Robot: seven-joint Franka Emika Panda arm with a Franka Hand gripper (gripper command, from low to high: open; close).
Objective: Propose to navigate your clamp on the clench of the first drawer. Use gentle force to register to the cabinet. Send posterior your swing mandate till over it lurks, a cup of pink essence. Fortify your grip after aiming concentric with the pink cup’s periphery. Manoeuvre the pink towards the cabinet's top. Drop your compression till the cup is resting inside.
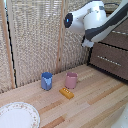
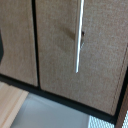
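- The bulky white robot arm fills the upper right of the exterior view, reaching toward the large dark brown wooden cabinet at the right edge of that frame.
- The small two-fingered gripper at the arm's end cannot be made out in either picture, so I cannot tell whether its fingers are open or closed.
- In the exterior view, two wide drawer fronts show on the cabinet; the lower drawer's slim silver bar handle sits right of centre, and the upper drawer front lies partly behind the arm.
- In the wrist view, a slim silver bar handle runs down from the top edge, right of centre, over a flat brown wood-grain drawer front; which drawer this is cannot be told.
- The small dusty-pink plastic cup stands upright on the light wooden tabletop, just below the exterior view's centre.
- A blue cup of similar size stands just to the left of the pink one, apart from it.
- A flat yellow block lies just below the pink cup in the frame.
- A white patterned plate sits in the lower left corner.
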